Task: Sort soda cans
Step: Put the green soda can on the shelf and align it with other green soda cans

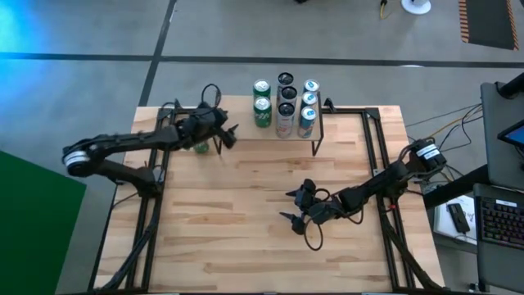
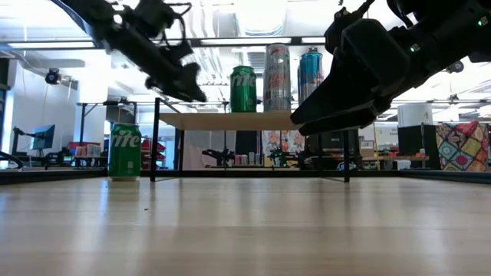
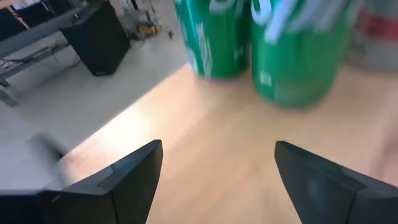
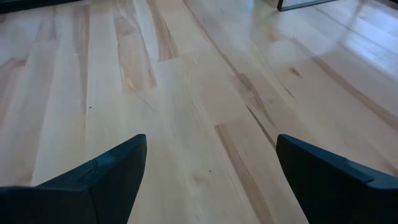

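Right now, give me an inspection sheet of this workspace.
Surface: pale wooden plank table, middle and front bare.
Job's things: one green metal soda can stands upright on the table. Two more green cans, black-topped silver cans and pale blue and silver cans stand in rows on the small raised wooden shelf.
Clutter: nothing seen.
Grippers: left claw open, empty, beside the lone green can. Right claw open, empty, over bare table.
Cables: black cable loop at the left wrist; loose wires on the floor at right.
Surroundings: keyboard at right.
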Available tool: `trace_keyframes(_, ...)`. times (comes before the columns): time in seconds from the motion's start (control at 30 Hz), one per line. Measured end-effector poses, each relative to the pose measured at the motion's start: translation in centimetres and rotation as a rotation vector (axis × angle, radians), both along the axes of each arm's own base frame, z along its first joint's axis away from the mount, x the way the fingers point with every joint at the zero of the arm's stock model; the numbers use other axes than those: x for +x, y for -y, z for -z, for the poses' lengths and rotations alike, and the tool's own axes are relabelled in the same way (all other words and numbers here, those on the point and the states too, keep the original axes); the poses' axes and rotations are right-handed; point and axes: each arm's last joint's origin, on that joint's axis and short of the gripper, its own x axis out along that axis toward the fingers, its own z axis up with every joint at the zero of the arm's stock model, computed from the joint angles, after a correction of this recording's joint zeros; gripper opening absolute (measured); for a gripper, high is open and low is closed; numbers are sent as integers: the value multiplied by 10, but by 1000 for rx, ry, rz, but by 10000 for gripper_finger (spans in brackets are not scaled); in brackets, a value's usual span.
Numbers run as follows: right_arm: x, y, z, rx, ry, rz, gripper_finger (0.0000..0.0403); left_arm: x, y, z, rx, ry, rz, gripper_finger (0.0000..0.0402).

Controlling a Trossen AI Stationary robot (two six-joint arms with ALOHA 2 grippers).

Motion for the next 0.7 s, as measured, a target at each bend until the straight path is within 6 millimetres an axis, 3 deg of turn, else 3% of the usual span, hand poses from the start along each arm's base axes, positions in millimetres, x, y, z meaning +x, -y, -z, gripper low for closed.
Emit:
trace_keyframes(0.17, -2, 0, -1, 1, -16, 2, 345, -41, 20, -14, -64, -170, 6, 299)
trace_keyframes(0.4, -2, 0, 0, 14, -17, 11, 345, -92, 45, -39, -73, -111, 4, 333)
trace_keyframes(0.47, -2, 1, 0, 20, -15, 14, 345, -101, 50, -32, -79, -82, -7, 347)
trace_keyframes(0.7, -3, 0, -1, 49, -9, 24, 345, -114, 54, 20, -75, -61, -70, 394)
